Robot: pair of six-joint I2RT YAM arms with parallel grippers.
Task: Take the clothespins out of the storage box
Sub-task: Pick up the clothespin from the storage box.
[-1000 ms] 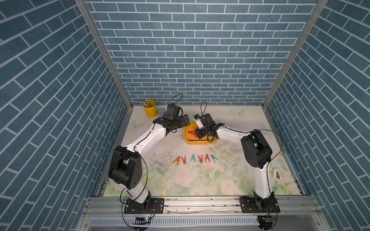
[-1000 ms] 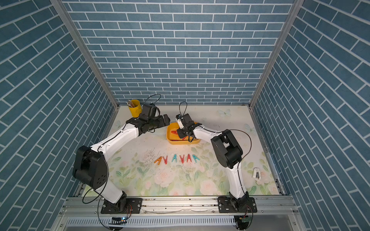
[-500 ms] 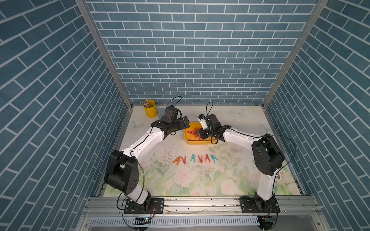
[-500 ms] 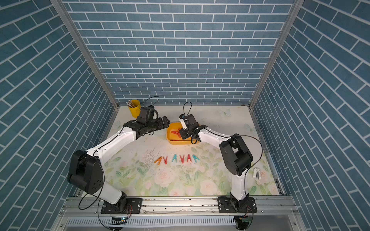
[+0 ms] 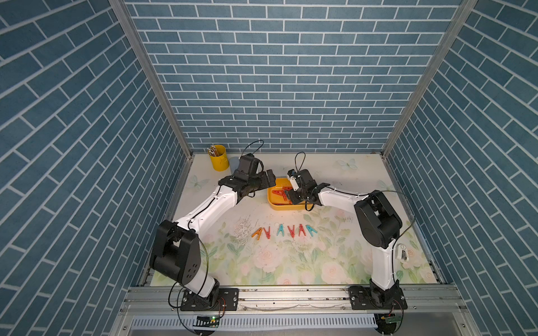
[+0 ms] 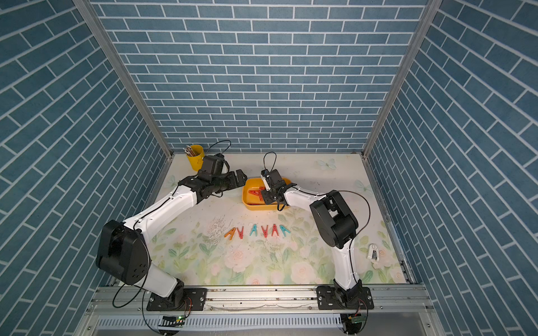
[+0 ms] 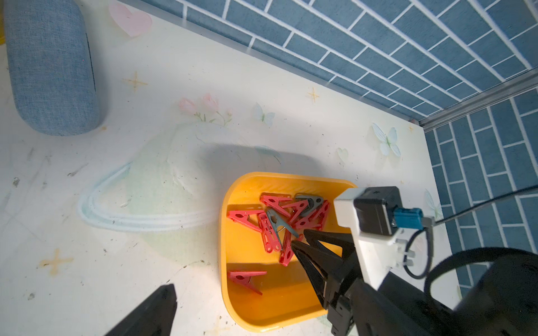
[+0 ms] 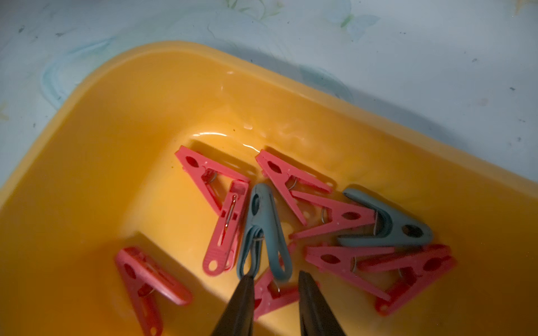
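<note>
— Red and teal pegs [image 8: 334, 218] lie heaped in the yellow box [image 8: 116, 116] at the back of the mat [image 5: 329, 241]; six more form a row [image 5: 292, 231] nearer the bases.
— Which step?
— Picking the next one, I judge; the right gripper [image 8: 275, 279] hangs low in the box, tips slightly parted about a teal peg's [image 8: 262, 221] leg, pinching nothing; the left gripper [image 5: 268, 181] hovers beside the box, spread wide, empty.
— And next?
— Probably sink lower; close on one peg alone; lift clear of the heap.

Both top views are looking steeply down from high above the front edge, taking in the whole table [image 5: 349, 174]. Both wrist cameras are sitting close, sharing the yellow box [image 7: 291, 181].
</note>
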